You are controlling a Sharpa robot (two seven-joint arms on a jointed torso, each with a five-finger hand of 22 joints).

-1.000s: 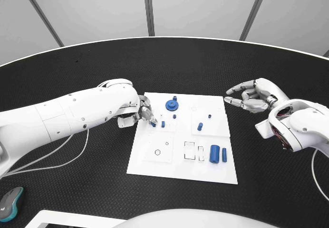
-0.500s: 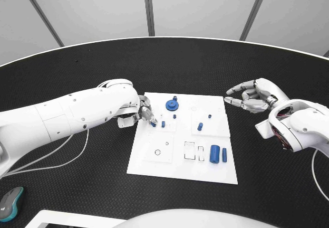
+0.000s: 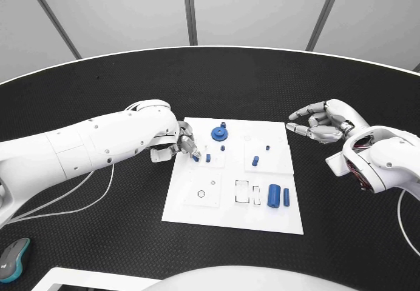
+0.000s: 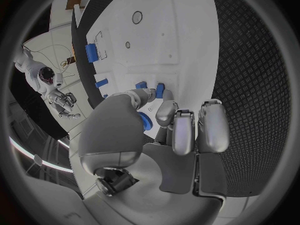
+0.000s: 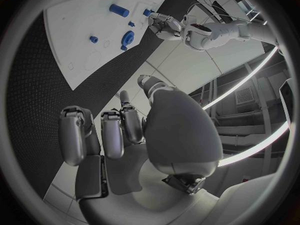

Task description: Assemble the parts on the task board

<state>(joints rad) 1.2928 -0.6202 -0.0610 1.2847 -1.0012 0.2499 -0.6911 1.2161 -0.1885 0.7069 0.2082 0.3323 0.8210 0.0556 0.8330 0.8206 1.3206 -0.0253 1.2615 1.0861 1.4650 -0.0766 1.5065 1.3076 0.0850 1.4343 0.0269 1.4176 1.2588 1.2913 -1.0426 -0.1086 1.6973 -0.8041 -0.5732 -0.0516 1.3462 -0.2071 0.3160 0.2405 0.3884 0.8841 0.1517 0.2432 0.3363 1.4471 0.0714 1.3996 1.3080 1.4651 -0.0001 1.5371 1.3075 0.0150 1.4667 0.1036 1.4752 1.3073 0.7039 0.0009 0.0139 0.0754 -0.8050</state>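
Task board (image 3: 229, 206), a white plate, lies in the middle of the black table (image 3: 105, 97). The left arm reaches in from the left, its forearm slanting toward the board's far-left part, and the left hand (image 3: 181, 147) hangs over the board's left edge with fingertips pointing down at two small blue pegs (image 3: 207, 158). In the left wrist view the fingertips (image 4: 160, 91) touch the tops of those pegs (image 4: 160, 89), thumb and a finger close together at them; whether a peg is actually pinched I cannot tell. The right hand (image 3: 319, 123) hovers off the board, just beyond its far-right corner, above the bare table. Its fingers are curled inward with thumb and a finger nearly meeting, and nothing sits in them. On the board's far side rests a blue round gear-like part (image 3: 219, 134). Right of centre lies a short blue peg (image 3: 255, 161). Near the right edge stand a blue block (image 3: 274, 196) and a slim blue bar (image 3: 285, 196) side by side.
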